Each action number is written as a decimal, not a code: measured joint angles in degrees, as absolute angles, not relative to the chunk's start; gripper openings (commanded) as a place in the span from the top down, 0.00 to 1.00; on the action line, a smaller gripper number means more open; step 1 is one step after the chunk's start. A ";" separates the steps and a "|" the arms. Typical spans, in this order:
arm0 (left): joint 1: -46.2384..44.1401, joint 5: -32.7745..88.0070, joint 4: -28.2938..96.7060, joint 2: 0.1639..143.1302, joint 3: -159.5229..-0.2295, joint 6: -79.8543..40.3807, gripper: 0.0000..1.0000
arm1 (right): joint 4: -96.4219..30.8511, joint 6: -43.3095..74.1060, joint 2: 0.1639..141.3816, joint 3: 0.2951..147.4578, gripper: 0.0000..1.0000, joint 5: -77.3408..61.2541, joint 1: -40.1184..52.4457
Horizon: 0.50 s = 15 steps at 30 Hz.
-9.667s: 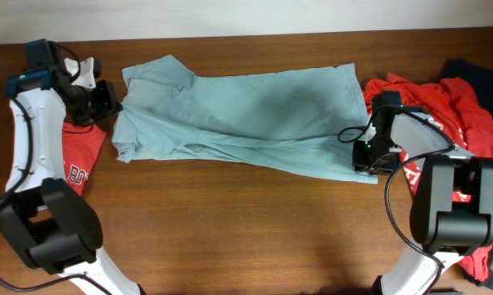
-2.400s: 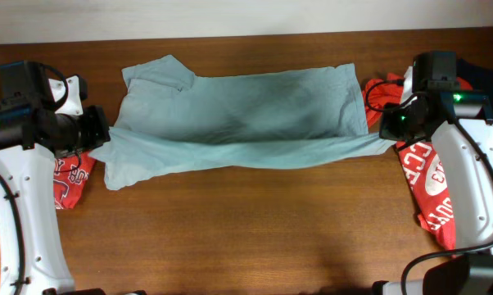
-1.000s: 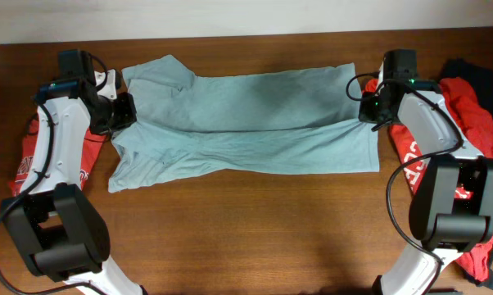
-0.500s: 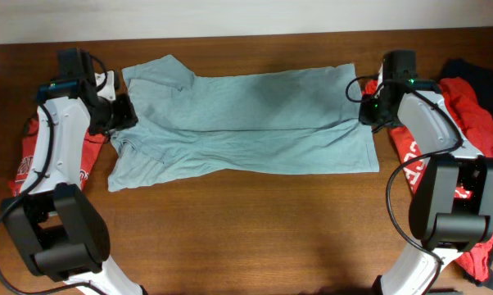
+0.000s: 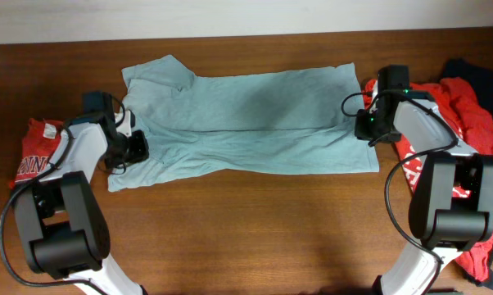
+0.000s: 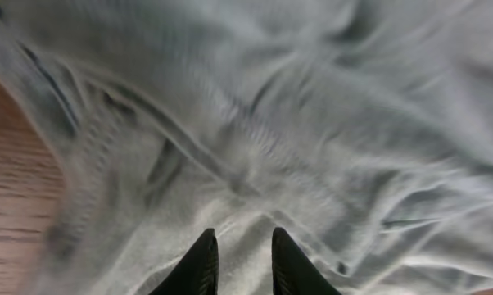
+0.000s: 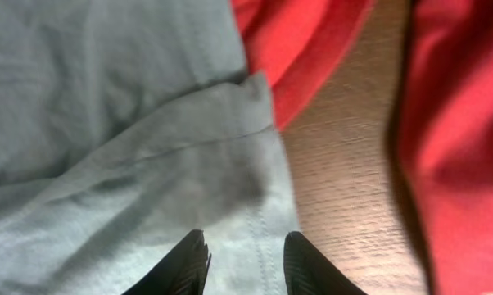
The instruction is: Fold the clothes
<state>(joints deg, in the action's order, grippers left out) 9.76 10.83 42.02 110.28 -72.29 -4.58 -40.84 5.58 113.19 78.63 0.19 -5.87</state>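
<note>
The left gripper has its two black fingers slightly apart with nothing between them. It hangs low over crumpled cloth at the left end of the grey-blue T-shirt, just beside the shirt's edge, where bare wood of the desk shows. The right gripper also stands parted and empty. Its fingers sit wider than the left pair, above the shirt's near right corner, where a stitched hem runs down between the fingertips. From overhead the two grippers sit at opposite ends of the shirt, the left one over the bunched sleeve side and the right one at the hem side. The shirt lies flat across the far half of the desk with its length running left to right. A long straight crease crosses its middle and a sleeve pokes out at the far left corner. Beyond the left arm a red T-shirt with white lettering lies on the desk, apart from the grey-blue one. Beside the right gripper, a pile of red T-shirts touches the grey-blue shirt's right edge. A navy garment lies at the far side of that pile.
</note>
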 measured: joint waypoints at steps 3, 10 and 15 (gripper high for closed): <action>9.76 10.85 37.54 110.28 -69.65 -4.58 0.77 | -38.85 5.21 113.21 77.52 0.58 -1.37 -5.87; 9.76 10.98 31.18 109.75 -65.84 -4.58 0.76 | -37.69 4.93 113.97 75.83 0.57 -2.68 -5.87; 9.69 10.85 29.50 108.84 -64.18 -4.56 0.72 | -37.41 4.45 115.02 74.65 0.53 -2.92 -5.85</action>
<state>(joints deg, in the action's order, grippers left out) 9.69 10.85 29.50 108.84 -64.18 -4.56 -37.41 4.45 115.02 74.65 -2.92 -5.85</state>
